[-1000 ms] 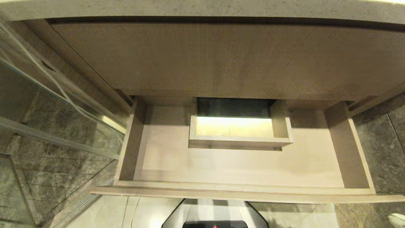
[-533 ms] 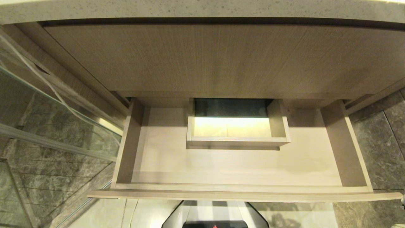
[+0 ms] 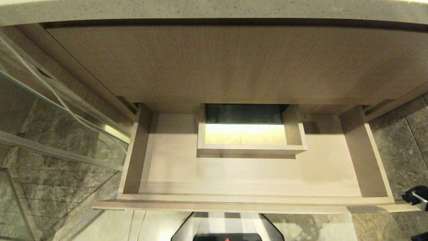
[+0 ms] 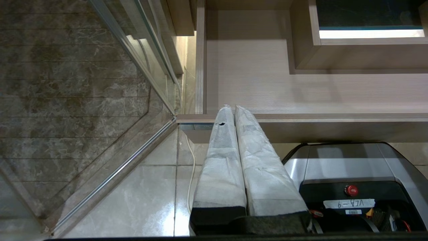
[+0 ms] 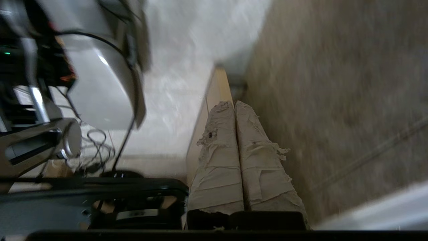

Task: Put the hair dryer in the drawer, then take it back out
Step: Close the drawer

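**Bits that don't really show**

The wide light wood-grain drawer (image 3: 247,174) loses its back end under the taller wood panel (image 3: 234,60). A black arm part (image 3: 416,196), cut by the head view's edge, is probably the right arm. Right wrist view is smeared beyond the gripper fingers.

Speckled countertop (image 3: 214,10) above tall wood-grain panel (image 3: 214,63); glass partition (image 3: 50,110) left

Head camera looks steeply down into the open drawer (image 3: 240,174) from close above. Left wrist camera sits low by its front — sharing that drawer (image 4: 301,90). Right wrist camera faces floor.
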You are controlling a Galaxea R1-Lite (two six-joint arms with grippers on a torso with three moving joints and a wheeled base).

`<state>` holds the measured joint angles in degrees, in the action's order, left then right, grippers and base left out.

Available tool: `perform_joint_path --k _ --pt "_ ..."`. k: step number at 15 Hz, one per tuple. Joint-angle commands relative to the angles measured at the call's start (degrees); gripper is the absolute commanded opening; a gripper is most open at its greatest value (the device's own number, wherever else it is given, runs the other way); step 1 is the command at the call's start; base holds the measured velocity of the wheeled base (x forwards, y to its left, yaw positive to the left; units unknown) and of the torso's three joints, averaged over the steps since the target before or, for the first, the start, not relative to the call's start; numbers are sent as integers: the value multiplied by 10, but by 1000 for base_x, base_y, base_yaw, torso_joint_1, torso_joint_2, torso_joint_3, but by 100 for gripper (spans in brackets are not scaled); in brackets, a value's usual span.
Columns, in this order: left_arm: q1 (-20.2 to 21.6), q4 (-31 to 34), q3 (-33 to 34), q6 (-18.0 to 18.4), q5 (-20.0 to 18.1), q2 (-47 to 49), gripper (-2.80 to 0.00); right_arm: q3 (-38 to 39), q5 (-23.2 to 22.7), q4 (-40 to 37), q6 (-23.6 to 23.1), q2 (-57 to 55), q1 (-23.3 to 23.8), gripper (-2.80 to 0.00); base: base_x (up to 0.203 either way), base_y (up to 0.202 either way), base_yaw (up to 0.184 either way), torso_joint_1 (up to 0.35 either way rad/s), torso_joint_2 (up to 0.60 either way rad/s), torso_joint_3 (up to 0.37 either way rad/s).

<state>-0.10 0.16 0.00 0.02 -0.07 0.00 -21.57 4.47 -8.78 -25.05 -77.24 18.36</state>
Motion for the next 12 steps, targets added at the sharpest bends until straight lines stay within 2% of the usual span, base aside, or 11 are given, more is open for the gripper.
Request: perform_joint_path --k 1,6,12 --pt "0 0 1 0 0 0 -280 -29 36 -4 11 -111 5 -280 0 0 0 0 0 0" --pt "0 0 1 0 0 0 -280 -67 48 19 14 -237 26 -280 0 0 0 0 0 0" --pt "0 0 1 0 0 0 -280 -125 48 44 12 -338 48 -280 0 0 0 0 0 0"
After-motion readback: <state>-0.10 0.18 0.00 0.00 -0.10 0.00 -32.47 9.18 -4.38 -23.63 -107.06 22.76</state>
